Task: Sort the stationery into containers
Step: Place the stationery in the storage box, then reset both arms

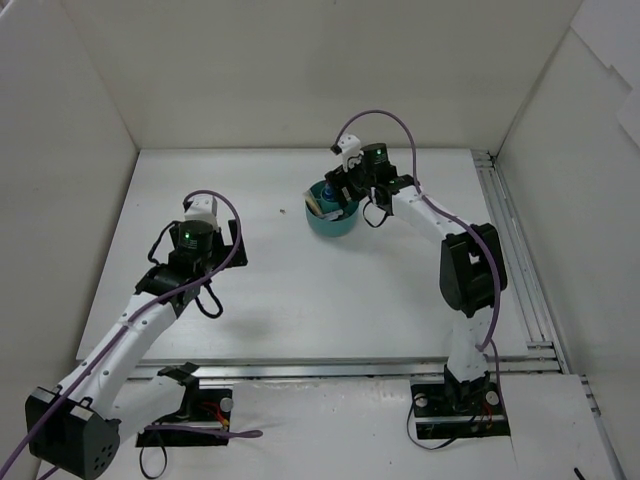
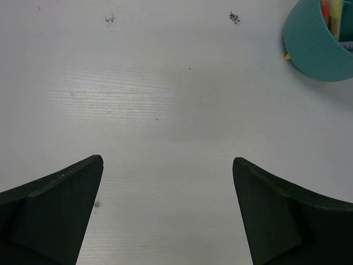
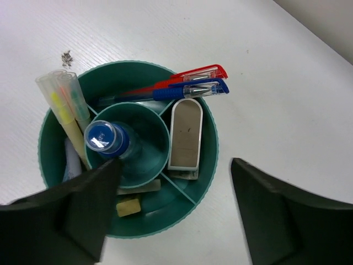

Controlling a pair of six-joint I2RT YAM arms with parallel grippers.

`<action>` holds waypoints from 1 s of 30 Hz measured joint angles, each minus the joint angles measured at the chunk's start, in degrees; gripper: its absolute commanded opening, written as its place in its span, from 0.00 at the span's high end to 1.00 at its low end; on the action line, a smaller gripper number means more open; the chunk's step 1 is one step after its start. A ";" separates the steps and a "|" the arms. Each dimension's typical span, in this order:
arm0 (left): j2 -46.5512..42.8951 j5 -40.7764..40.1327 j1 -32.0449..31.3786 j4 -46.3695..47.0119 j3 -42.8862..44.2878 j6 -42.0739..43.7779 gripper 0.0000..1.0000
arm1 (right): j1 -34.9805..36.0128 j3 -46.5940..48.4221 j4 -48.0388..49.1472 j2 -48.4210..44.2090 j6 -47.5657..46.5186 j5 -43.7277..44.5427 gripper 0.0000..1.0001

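The round teal organizer (image 1: 331, 216) stands at the table's middle back. In the right wrist view its rim (image 3: 212, 128) holds a red pen (image 3: 196, 74) and a blue pen (image 3: 190, 90), highlighters (image 3: 65, 102), a beige eraser block (image 3: 185, 134), a small yellowish eraser (image 3: 127, 207), and a clear bottle with a blue cap (image 3: 102, 137) in the centre cup. My right gripper (image 3: 176, 168) hovers open and empty right above it. My left gripper (image 2: 167, 160) is open and empty over bare table, the organizer (image 2: 317, 41) far up right of it.
White walls enclose the table on the left, back and right. A metal rail (image 1: 515, 250) runs along the right edge. Small dark specks (image 2: 234, 17) lie on the table near the organizer.
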 measured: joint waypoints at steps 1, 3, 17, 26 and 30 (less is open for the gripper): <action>-0.07 0.02 0.00 -0.02 0.00 0.02 0.00 | 0.00 -0.96 0.52 -0.79 0.72 0.00 0.02; -0.22 0.00 0.00 -0.11 0.13 0.02 0.00 | 0.00 -4.02 1.81 -3.19 1.81 0.35 0.02; -6.38 -6.25 0.35 -1.40 0.87 -1.81 0.00 | -3.13 -33.83 6.51 -43.23 21.99 25.92 0.02; -11.19 -11.65 0.96 -2.49 -0.11 -5.18 0.00 | -3.17 -50.58 -0.57 -65.88 33.97 40.19 0.02; -13.60 -12.35 0.96 -2.32 -3.23 -5.97 0.00 | -3.17 -51.71 -1.29 -71.76 35.12 43.80 0.02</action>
